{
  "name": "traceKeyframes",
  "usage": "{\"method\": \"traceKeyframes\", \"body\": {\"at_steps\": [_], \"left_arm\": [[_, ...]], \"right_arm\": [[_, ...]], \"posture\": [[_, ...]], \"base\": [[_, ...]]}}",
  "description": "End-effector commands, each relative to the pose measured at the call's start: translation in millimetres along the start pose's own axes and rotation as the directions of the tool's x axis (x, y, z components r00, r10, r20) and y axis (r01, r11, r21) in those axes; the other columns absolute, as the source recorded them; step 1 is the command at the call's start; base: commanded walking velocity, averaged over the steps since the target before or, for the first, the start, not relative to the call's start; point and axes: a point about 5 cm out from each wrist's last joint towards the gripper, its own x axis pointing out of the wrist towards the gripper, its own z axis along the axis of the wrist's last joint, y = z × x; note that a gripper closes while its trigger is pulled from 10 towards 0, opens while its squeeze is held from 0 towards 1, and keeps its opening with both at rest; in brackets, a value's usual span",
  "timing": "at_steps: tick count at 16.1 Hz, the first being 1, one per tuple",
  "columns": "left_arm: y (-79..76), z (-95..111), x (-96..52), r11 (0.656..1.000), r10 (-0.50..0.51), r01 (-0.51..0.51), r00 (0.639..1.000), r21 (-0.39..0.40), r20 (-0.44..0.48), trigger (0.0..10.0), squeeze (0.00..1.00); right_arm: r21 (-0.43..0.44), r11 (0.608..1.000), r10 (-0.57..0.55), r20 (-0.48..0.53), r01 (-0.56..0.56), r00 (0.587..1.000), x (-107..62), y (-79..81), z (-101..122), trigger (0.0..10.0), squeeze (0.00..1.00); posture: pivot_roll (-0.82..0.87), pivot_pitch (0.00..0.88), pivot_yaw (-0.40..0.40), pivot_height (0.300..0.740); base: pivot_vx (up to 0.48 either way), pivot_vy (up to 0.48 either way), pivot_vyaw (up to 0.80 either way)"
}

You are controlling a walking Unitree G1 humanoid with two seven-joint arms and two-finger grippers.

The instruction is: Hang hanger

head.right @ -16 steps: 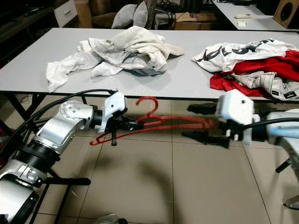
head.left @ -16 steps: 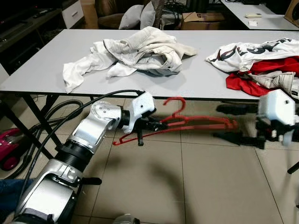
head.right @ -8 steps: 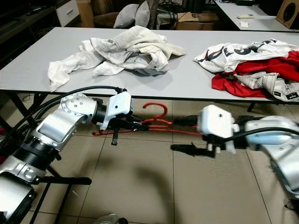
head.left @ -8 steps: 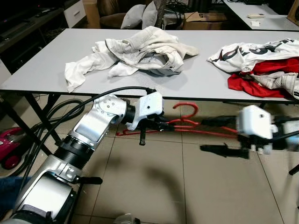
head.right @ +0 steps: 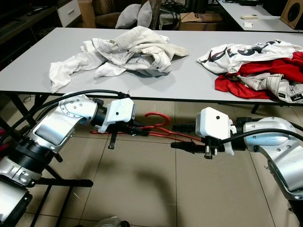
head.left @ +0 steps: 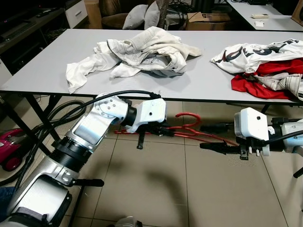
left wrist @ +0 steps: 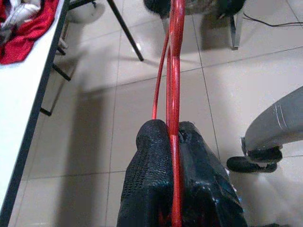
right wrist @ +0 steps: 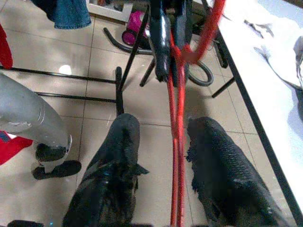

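Observation:
A red wire hanger (head.left: 189, 131) hangs level just in front of and below the grey table's near edge (head.left: 94, 92), hook (head.left: 187, 116) pointing up. My left gripper (head.left: 163, 131) is shut on its left half; the left wrist view has the red wires (left wrist: 176, 71) pinched between the black fingers (left wrist: 154, 156). My right gripper (head.left: 204, 137) stands open at the hanger's right end. In the right wrist view the wires (right wrist: 177, 118) run between its spread fingers (right wrist: 120, 142), apart from both.
On the table lie a heap of white clothes (head.left: 142, 52) and a red and white pile (head.left: 265, 66). Black table legs (head.left: 40, 120), a hose and a pink vacuum (head.left: 9, 151) stand at the left. Tiled floor (head.left: 180, 189) lies below the grippers.
My right gripper has swung left and come in around the hanger's right end. The left gripper has shifted slightly right and lower, still holding the hanger.

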Motion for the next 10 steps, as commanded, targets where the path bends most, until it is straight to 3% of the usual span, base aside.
{"method": "traceKeyframes", "body": {"at_steps": [1, 10], "left_arm": [[4.5, 12.1, -3.1, 0.998, -0.002, 0.001, 1.0, 0.06, 0.002, 0.0, 0.0], [0.5, 28.5, 1.3, 0.99, -0.066, 0.061, 0.997, 0.127, 0.036, 0.0, 0.0]], "right_arm": [[0.006, 1.0, 0.008, -0.012, -0.008, 1.0, 2.1, 0.8, -1.2, 0.0, 0.0], [0.025, 1.0, 0.001, 0.018, -0.001, 1.0, 11.3, -0.7, 0.0, 0.0, 0.0]], "posture": [[-0.08, 0.011, 0.075, 0.74], [-0.07, 0.005, 0.088, 0.74]], "base": [[0.0, 0.0, 0.0], [0.0, 0.0, 0.0]]}}
